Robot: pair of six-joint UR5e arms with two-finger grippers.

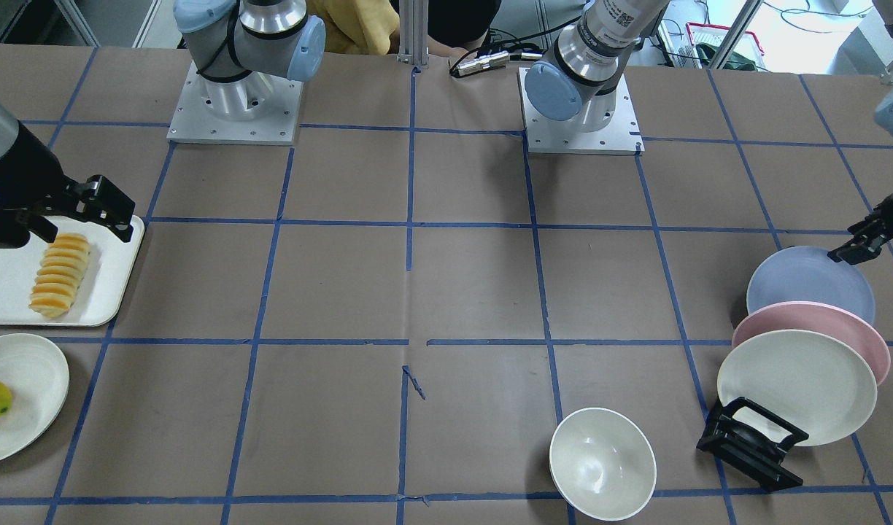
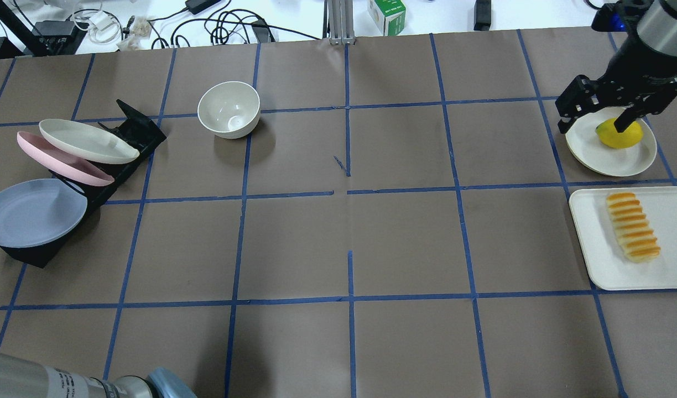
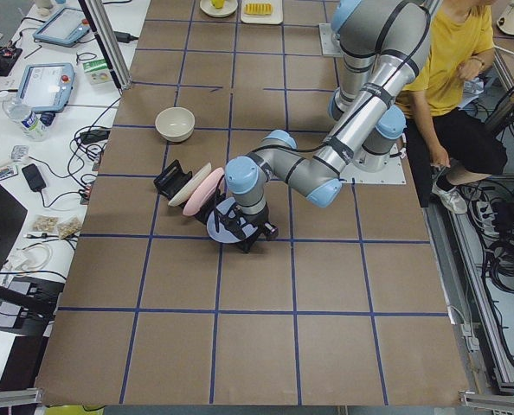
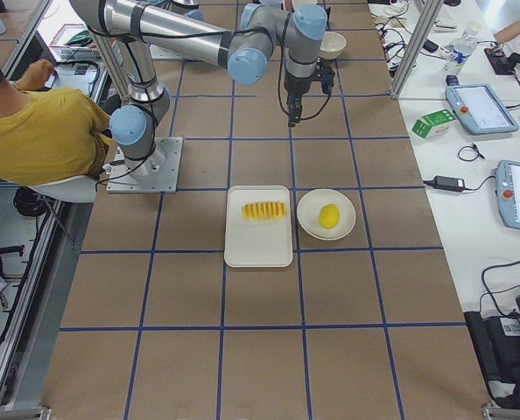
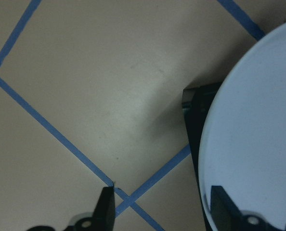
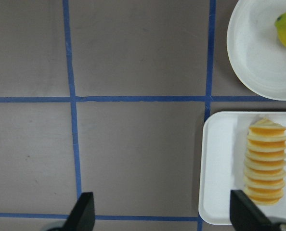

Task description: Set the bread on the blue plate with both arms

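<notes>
Looks like the opening step: nothing gripped yet.

Nearest the robot, on its left: round, pale lavender-blue matte plate (image 2: 37,213), propped tilted at the near end of a black plate rack (image 2: 139,130). Left gripper (image 5: 161,204) spread, straddling that plate's rim, one finger over the plate's face and the other outside it; cannot tell whether touching.

Equally near, on the robot's right: ridged orange-yellow bread loaf (image 2: 633,225), lying on a white rectangular tray (image 2: 593,243), well apart from the plate across the brown, blue-taped worktop (image 2: 349,243). Right gripper (image 6: 163,211) spread wide and empty, hovering high, off to one side of the loaf.

Next, probably: pinch the plate's rim and draw it out of the rack; shift over the loaf, descend, close across its short width. Calls for gentle pressure on soft-looking segments.

Farther along the rack: pink plate (image 2: 62,160) close behind the blue one, then cream-white plate (image 2: 87,141); risk of dragging them during the lift. Beyond the tray: yellow lemon-like fruit (image 2: 620,135) on a small cream plate (image 2: 598,152). Farthest: white bowl (image 2: 229,109), apart from everything.
</notes>
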